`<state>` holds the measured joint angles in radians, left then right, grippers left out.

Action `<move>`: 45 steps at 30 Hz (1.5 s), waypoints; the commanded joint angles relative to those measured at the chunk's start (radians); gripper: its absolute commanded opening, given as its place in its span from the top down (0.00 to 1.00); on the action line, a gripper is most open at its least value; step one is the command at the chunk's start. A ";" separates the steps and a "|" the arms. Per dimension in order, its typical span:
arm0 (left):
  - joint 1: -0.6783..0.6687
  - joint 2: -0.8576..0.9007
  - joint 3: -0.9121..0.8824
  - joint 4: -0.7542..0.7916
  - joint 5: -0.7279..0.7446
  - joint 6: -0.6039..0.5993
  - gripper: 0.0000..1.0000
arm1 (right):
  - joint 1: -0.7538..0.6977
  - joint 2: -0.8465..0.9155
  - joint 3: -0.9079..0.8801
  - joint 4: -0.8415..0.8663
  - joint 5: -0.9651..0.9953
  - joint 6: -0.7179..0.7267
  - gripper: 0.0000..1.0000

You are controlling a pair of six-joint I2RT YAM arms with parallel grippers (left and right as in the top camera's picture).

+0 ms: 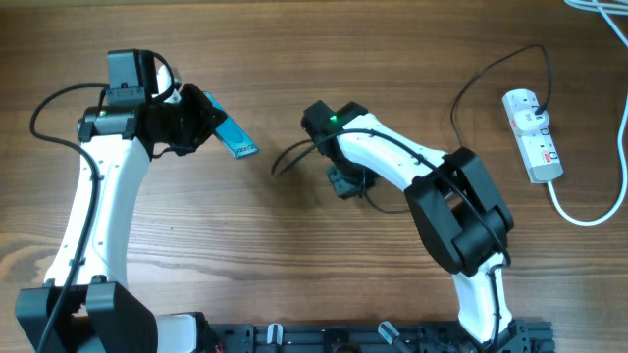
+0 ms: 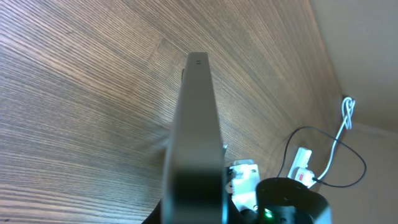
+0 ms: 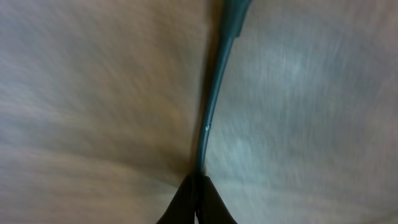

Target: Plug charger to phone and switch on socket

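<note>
My left gripper [image 1: 201,126] is shut on the phone [image 1: 234,138] and holds it above the table, its light blue-teal screen tilted to the right. In the left wrist view the phone [image 2: 196,124] shows edge-on, rising from the jaws [image 2: 193,214]. My right gripper [image 1: 344,182] is shut on the charger, a thin black cable [image 3: 214,93] that runs up out of the closed fingertips [image 3: 198,182]; this view is blurred. A loop of the right arm's own cable hangs between the two grippers. The white socket [image 1: 533,134] lies at the far right, also seen in the left wrist view [image 2: 301,165].
The charger's cable [image 1: 469,83] arcs from the socket across the back right of the table. The socket's thick white cord [image 1: 579,214] curves off the right edge. The same white cord [image 1: 601,12] is bundled in the top right corner. The arm bases stand along the front edge.
</note>
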<state>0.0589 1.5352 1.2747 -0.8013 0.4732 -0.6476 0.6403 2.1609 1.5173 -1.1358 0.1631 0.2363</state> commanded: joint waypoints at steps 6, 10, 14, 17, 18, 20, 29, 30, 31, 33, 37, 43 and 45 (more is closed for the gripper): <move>-0.005 -0.003 0.002 0.012 0.038 0.042 0.96 | -0.035 0.066 -0.032 -0.076 -0.032 -0.028 0.77; -0.005 -0.003 0.002 0.015 0.039 0.052 0.96 | -0.036 0.056 0.008 -0.062 -0.059 -0.032 0.62; -0.005 -0.003 0.002 0.003 0.039 0.095 0.96 | -0.036 0.004 0.096 -0.056 -0.091 -0.087 0.57; -0.005 -0.003 0.002 0.000 0.039 0.095 0.96 | -0.039 -0.037 0.154 -0.062 -0.142 -0.153 0.46; -0.005 -0.003 0.002 0.000 0.039 0.094 0.96 | -0.043 -0.052 0.154 -0.057 -0.156 -0.162 0.30; -0.005 -0.003 0.002 -0.001 0.039 0.095 0.96 | -0.066 -0.059 0.154 -0.054 -0.167 -0.171 0.27; -0.005 -0.003 0.002 -0.019 0.039 0.153 0.96 | -0.202 -0.057 0.018 0.168 -0.190 -0.161 0.33; -0.005 -0.003 0.002 -0.022 0.039 0.162 0.96 | -0.216 -0.057 0.006 0.173 -0.194 -0.175 0.36; -0.005 -0.003 0.002 -0.023 0.039 0.170 0.96 | -0.229 -0.057 -0.005 0.182 -0.223 -0.213 0.37; -0.005 -0.003 0.002 -0.022 0.039 0.169 0.96 | -0.248 -0.057 -0.016 0.191 -0.315 -0.251 0.43; -0.005 -0.003 0.002 -0.023 0.039 0.169 0.96 | -0.245 -0.057 -0.034 0.194 -0.336 -0.226 0.50; -0.005 -0.003 0.002 -0.022 0.039 0.169 0.96 | -0.203 -0.057 -0.115 0.284 -0.146 -0.145 0.54; -0.005 -0.003 0.002 -0.022 0.039 0.169 0.96 | -0.200 -0.057 -0.146 0.325 -0.109 -0.124 0.55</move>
<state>0.0589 1.5352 1.2747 -0.8268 0.4885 -0.5011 0.4248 2.0880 1.4349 -0.8566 -0.0498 0.0593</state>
